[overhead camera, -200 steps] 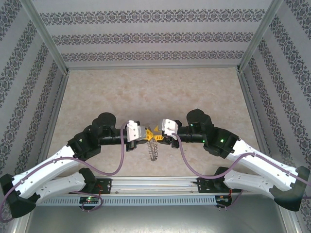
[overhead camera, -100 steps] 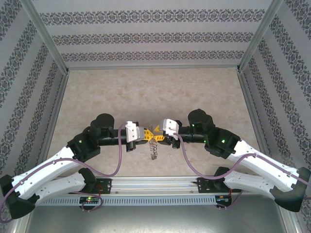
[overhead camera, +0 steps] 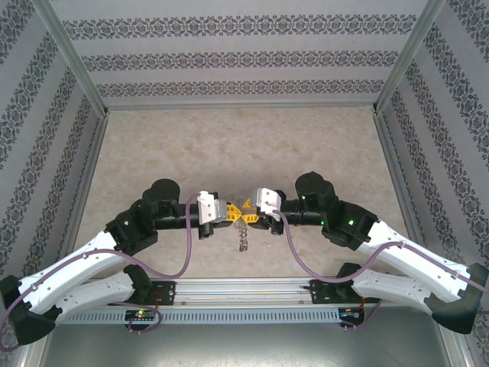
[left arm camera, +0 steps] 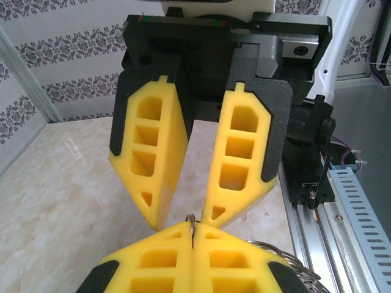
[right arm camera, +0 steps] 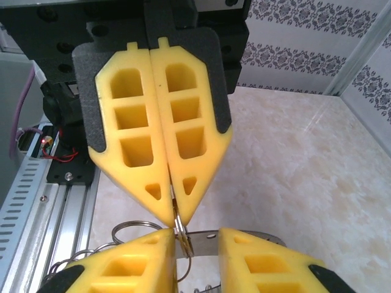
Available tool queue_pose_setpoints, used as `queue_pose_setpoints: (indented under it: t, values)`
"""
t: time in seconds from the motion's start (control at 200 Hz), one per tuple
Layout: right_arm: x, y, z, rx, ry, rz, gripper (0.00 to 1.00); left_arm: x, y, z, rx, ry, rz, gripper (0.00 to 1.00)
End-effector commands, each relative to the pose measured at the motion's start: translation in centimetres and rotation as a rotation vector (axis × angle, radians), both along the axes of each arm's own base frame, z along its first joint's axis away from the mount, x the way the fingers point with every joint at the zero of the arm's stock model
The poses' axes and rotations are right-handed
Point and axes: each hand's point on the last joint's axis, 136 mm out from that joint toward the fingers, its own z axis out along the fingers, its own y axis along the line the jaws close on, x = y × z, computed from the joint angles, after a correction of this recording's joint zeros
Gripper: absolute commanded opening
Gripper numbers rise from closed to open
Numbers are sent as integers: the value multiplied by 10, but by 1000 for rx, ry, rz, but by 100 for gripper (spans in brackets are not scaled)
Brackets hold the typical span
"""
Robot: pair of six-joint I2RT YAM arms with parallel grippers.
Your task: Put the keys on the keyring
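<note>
Where patterned walls (overhead camera: 237, 61) enclose it, marbled table (overhead camera: 244, 145), keyring (overhead camera: 242, 235) aloft

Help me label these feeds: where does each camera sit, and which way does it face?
Top external: above and behind the bases, looking down at the table; both arms, left gripper meeting right gripper.
Left wrist: on the left arm, facing the right gripper; own shut fingers below.
Right wrist: mirrored, facing the left gripper; own open fingers below.
Both wrist views share the keyring.
</note>
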Motion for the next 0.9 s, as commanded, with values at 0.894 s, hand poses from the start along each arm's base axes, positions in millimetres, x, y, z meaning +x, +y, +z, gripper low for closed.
queue_pose_setpoints:
  t: [0.894]
  values:
    - [2, -4, -1, -53, -23, -7, 0, 14, 3, -24, 242, 59, 51, 20]
